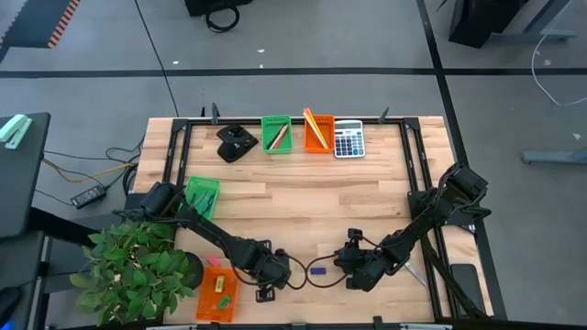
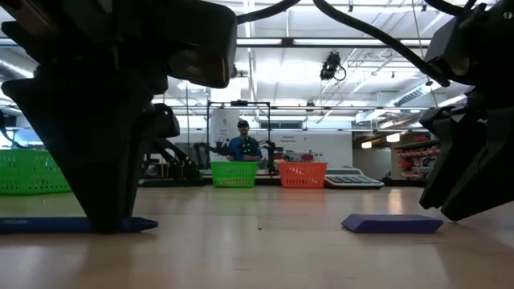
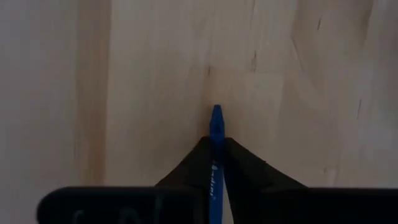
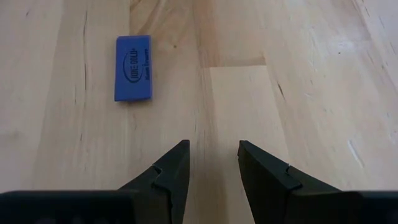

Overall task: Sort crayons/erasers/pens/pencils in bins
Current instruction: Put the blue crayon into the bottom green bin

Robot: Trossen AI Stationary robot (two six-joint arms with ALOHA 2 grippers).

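Observation:
My left gripper stands near the table's front edge, shut on a blue pen that lies level at the table top. My right gripper is open and empty, low over the wood to the right of a blue eraser, which lies flat on the table between the two grippers. Two bins stand at the far edge, a green one and an orange one, each holding sticks. Another green bin sits at the left and another orange bin at the front left. My left gripper pinches the blue pen's barrel between its two fingers, a short way behind its pointed end. The fingers come from above, pointing down, and lie across the pen. The pen lies level along the table, sticking out on both sides of the fingers.
A grey calculator and a black object lie by the far bins. A potted plant stands off the table's front left corner. Black frame rails run along both sides. A person shows far behind the table.

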